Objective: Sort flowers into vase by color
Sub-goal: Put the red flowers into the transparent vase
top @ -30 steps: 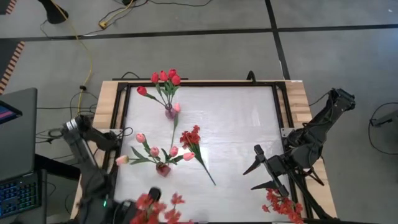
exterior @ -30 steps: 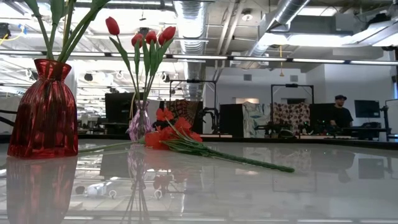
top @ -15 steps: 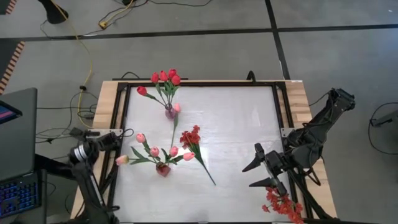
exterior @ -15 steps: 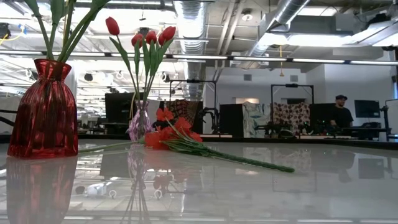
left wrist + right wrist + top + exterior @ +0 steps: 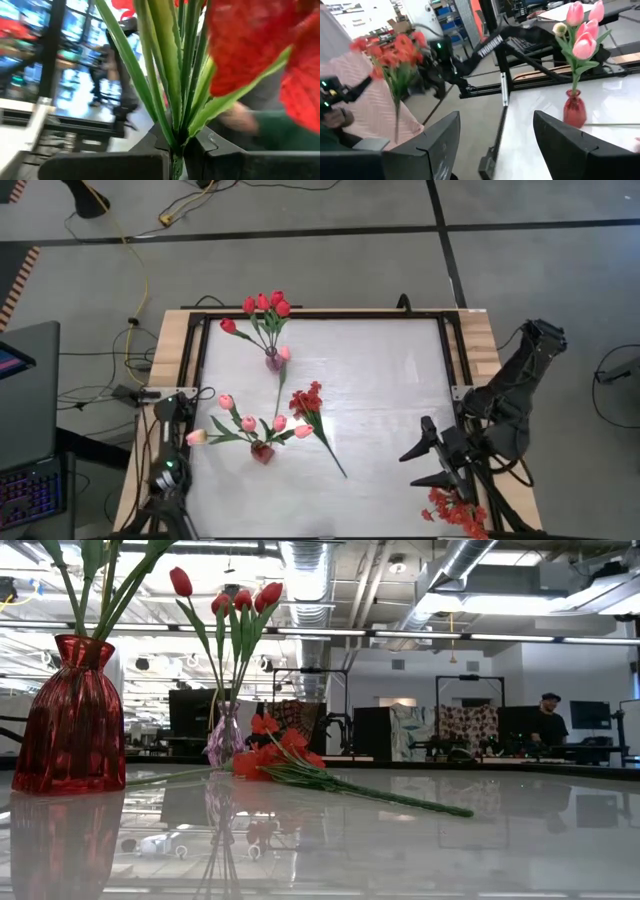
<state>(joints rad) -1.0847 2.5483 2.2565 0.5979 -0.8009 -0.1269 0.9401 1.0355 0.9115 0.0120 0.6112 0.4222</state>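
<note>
- Standing beside the rig, I noted the left hand [image 5: 175, 155] off the tabletop's [image 5: 380, 380] left edge, pinched tight on the green stems of a red spray [image 5: 250, 45], just below where the leaves fanned out.
- The right hand [image 5: 437, 458] hovered over the tabletop's right side, fingers spread wide and empty.
- Another red spray [image 5: 312, 405] lay flat mid-tabletop, stem trailing toward the right arm; a loose pink tulip [image 5: 284, 354] lay between the vases.
- Red tulips [image 5: 265, 306] stood in the purple vase [image 5: 273, 361]; pink tulips [image 5: 248, 423] stood in the red vase [image 5: 262, 452].
- More red blossoms [image 5: 455, 512] sat near the right arm's base.
- Judgement: the stems looked light, thin and springy, and the heads probably top-heavy. A grip low on the stem, clear of the leaves, seemed safest; the smooth stem might twist between the fingers.
</note>
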